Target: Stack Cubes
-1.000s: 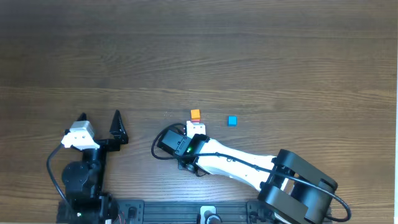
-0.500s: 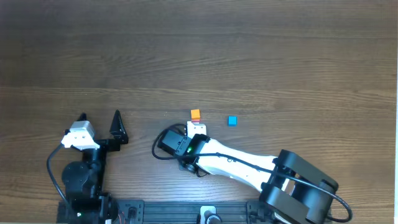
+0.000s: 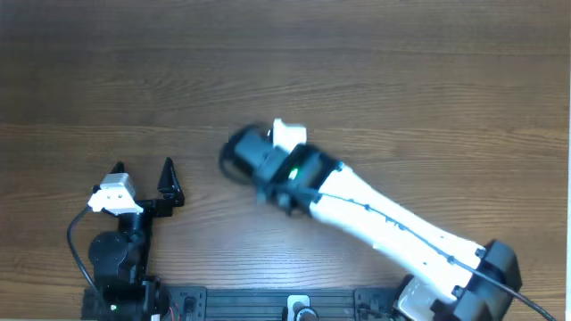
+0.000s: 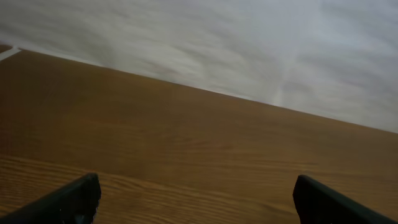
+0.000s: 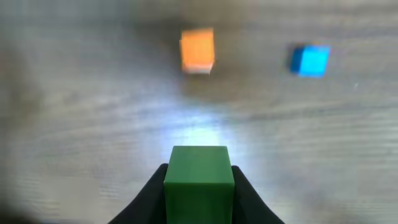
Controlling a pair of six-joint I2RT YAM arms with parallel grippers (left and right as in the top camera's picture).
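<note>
A brown wood-grain table [image 3: 375, 53] runs across the whole top view. The left arm [image 3: 120, 241] stands folded near its base. The left gripper [image 3: 143, 169] has its 2 dark fingers spread wide with nothing between them, and it sits well apart from the work, probably parked so the middle stays free. The white-shelled right arm [image 3: 384, 214] stretches diagonally up the table toward the centre. A small green light [image 3: 291, 173] glows near its wrist.

In the left wrist view, the same table meets a pale wall [image 4: 217, 43]. The 2 finger ends sit at the opposite lower corners with only bare wood between them, which confirms a wide, unloaded stance.

In the right wrist view, the right gripper [image 5: 199, 199] clamps a plain green cube [image 5: 199, 171] by 2 opposite sides. Its top face is square to the camera and it appears to be lifted off the wood. Ahead of it on the table lies a small orange cube [image 5: 198, 48], almost in line with the held one. A small blue cube [image 5: 310, 60] lies off to one side, near the orange cube but not touching it. That alignment suggests the orange cube is meant as the base, with the green cube carried high enough to clear it. No lettering or labels can be read on any cube face.
</note>
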